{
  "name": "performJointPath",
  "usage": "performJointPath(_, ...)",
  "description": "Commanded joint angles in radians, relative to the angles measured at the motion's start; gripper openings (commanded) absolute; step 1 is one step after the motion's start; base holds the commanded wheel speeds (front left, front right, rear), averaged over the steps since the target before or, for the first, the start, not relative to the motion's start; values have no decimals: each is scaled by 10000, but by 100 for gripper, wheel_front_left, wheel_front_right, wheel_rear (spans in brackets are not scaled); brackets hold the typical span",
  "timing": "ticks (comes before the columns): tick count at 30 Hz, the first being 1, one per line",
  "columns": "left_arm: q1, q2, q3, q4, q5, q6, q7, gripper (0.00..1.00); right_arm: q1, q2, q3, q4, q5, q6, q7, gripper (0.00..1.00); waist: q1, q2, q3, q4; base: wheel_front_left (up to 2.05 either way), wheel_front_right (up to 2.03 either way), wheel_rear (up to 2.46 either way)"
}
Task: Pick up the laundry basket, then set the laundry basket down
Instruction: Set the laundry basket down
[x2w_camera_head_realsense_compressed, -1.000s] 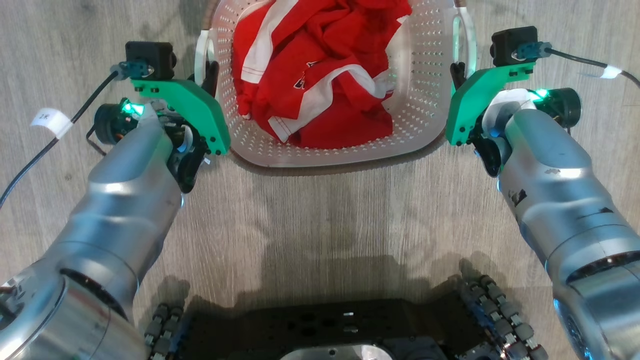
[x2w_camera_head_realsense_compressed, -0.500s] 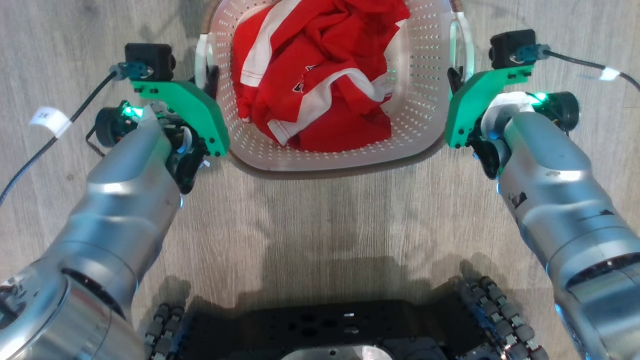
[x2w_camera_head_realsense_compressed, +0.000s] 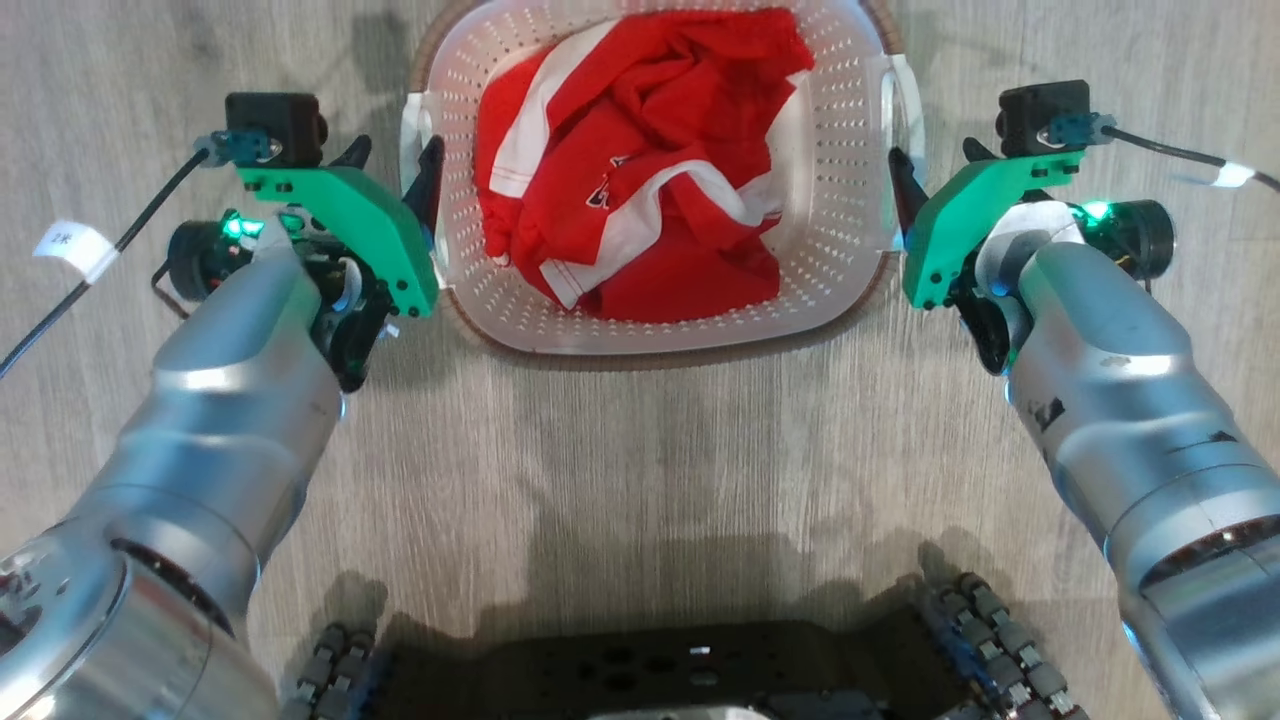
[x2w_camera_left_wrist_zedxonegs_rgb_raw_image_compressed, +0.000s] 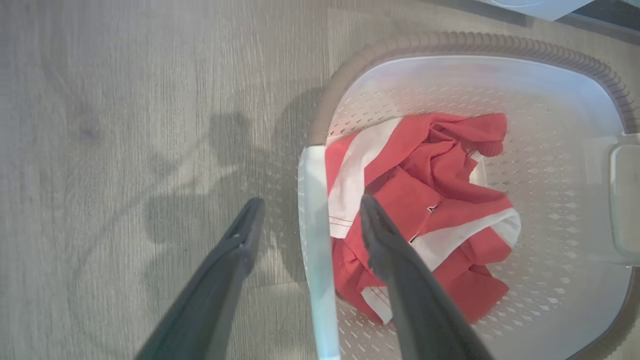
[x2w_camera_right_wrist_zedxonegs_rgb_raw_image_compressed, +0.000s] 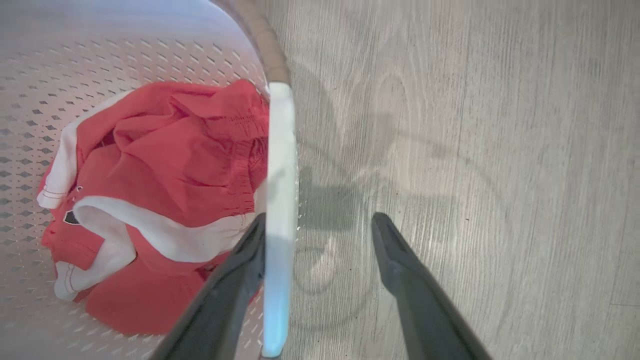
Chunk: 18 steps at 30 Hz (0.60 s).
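Basket placement first: the small white perforated plastic laundry basket (x2w_camera_head_realsense_compressed: 840, 230) with its brown rim band appears to rest on the grey wood-grain floor (x2w_camera_head_realsense_compressed: 640, 450). It lies ahead of us, centred between our two arms, and a crumpled red and white garment (x2w_camera_head_realsense_compressed: 640, 170) lies inside it.

Our left tool (x2w_camera_head_realsense_compressed: 395, 155) stands open at the basket's left side, its two dark fingers straddling the white left handle (x2w_camera_left_wrist_zedxonegs_rgb_raw_image_compressed: 315, 225). One finger hangs outside over the floor and the other inside over the cloth, with a gap showing on either side of the handle in the left wrist view. Our right tool (x2w_camera_head_realsense_compressed: 930, 158) is open likewise around the white right handle (x2w_camera_right_wrist_zedxonegs_rgb_raw_image_compressed: 281, 165). Its inner finger lies close against the handle there, and we cannot tell whether it touches. Neither tool grips anything.

We judge the basket to be light, since it is thin plastic carrying a single garment. The shell looks stiff enough to keep its shape, though the perforated walls and slim handles would likely flex under a hard squeeze. Smooth plastic may also slip between narrow fingers.

The handles are the places to take hold, both at once and near the middle of each, so the load stays level. A one-sided lift would probably tip the basket and slide the cloth toward the low end. Nothing here looks fragile.
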Motion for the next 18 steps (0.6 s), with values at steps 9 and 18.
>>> performJointPath(9, 524, 450, 568, -108, 291, 114, -322, 100, 954, 112, 229, 20, 142, -88, -1006, 100, 0, 0, -1446, 126, 0, 0, 0)
performJointPath(18, 1628, 916, 2521, -2168, 2220, 895, -327, 100, 1423, 112, -95, -155, -93, -88, -1297, 100, 0, 0, -2787, 190, 0, 0, 0)
